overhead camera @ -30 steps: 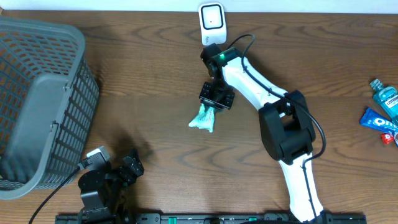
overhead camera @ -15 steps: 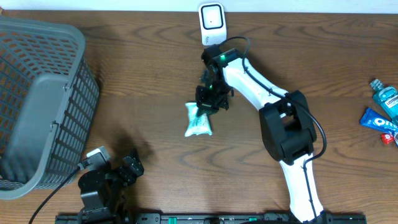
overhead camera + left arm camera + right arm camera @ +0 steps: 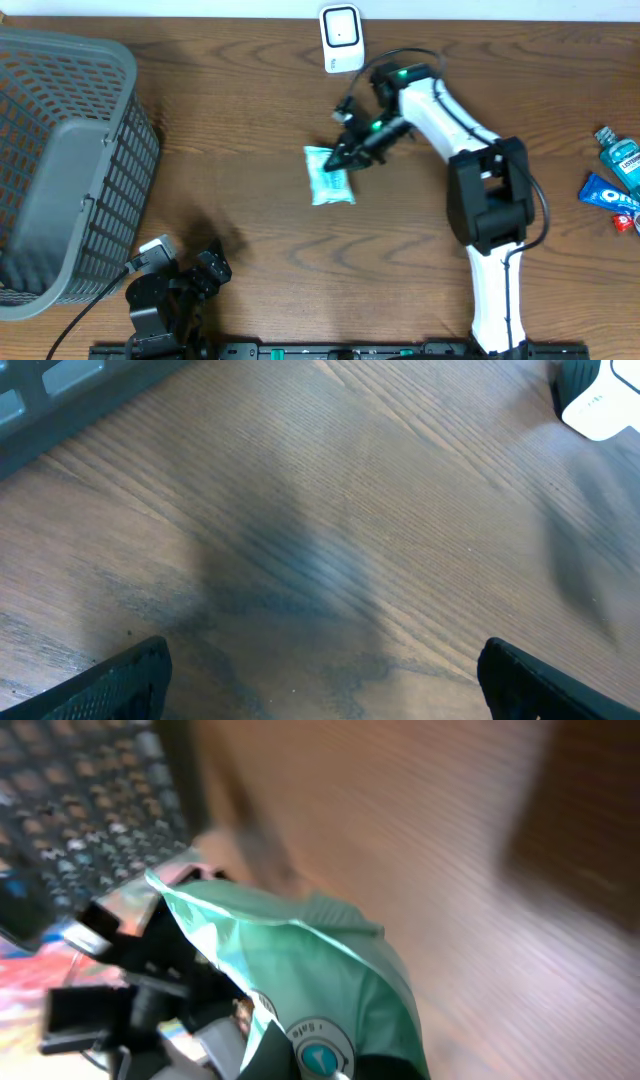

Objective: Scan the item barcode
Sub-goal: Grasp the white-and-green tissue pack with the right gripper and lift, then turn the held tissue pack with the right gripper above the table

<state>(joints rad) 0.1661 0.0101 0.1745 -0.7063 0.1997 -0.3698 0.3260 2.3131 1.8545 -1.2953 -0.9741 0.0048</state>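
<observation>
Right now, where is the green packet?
In the overhead view, the green packet is mid-table, pinched in the jaws of the right arm, near the white scanner at the far edge.

At the 3 o'clock edge of the surface [image 3: 250, 120], the blue bottle [image 3: 627, 158] has a label that seems to read LISTERINE. The blue packet [image 3: 607, 192] beside it shows white OREO lettering. Small print on the green pouch [image 3: 300, 970] is illegible.

Overhead is evenly lit and sharp, with soft shadows on the brown wooden table [image 3: 250, 120]. Both wrist views are blurred, the right one heavily.
</observation>
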